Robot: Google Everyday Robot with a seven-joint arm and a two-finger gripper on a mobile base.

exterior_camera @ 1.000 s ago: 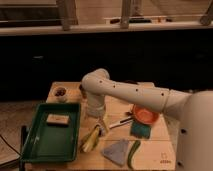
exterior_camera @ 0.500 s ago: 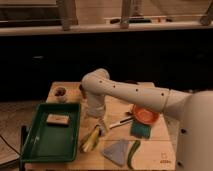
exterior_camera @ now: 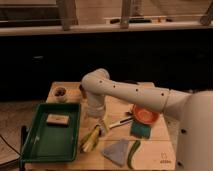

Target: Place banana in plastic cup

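Task status: not done. The banana (exterior_camera: 91, 139) lies on the wooden table (exterior_camera: 159, 144), just right of the green tray (exterior_camera: 35, 145), and is not in any cup.
Gripper: the gripper (exterior_camera: 103, 125) hangs low at the banana's far end, beneath the white arm (exterior_camera: 125, 91). Whether it touches the fruit cannot be told.
Grip state: cannot tell.
Probable target: a small cup (exterior_camera: 61, 93) at the far left corner, dark inside, well apart from the banana.
Remaining, by judgement: secure the banana, lift it, carry it far-left and lower it into the cup.
Banana: yellow-green, elongated, slightly curved, pale-streaked.
Tray: rigid, raised rim, holding a tan block (exterior_camera: 57, 119).
Other items: a round orange bowl (exterior_camera: 145, 115) and a limp grey cloth (exterior_camera: 117, 150).
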